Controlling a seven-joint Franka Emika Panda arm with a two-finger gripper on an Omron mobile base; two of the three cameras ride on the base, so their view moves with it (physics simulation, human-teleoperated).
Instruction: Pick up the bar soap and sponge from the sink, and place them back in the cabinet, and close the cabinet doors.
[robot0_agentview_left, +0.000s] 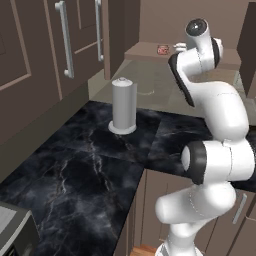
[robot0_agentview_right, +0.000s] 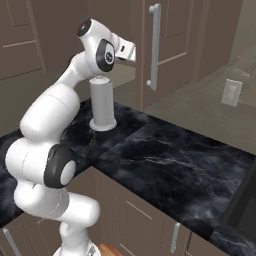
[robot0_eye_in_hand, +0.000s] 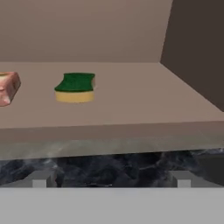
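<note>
Sponge (robot0_eye_in_hand: 75, 87) and soap (robot0_eye_in_hand: 8, 88) side by side on cabinet shelf (robot0_eye_in_hand: 131, 105), end effector (robot0_eye_in_hand: 111, 180) released and empty before the shelf, above the desk (robot0_eye_in_hand: 109, 168)

Bar soap (robot0_eye_in_hand: 8, 88) cut off left

You are looking at a corner of a kitchen with a black marble countertop (robot0_agentview_left: 100, 165) veined in white, running along two walls. A grey paper towel roll (robot0_agentview_left: 123, 105) stands upright on its round base on that counter, near the corner. The wall (robot0_agentview_right: 200, 107) above the counter is a dull grey-brown, and a pale outlet plate (robot0_agentview_right: 232, 92) sits on it to your right. Below the counter you see brown base cupboards (robot0_agentview_right: 145, 220) with short silver handles. A grey appliance corner (robot0_agentview_left: 15, 230) shows at the lower left. Light is soft and even.
</note>
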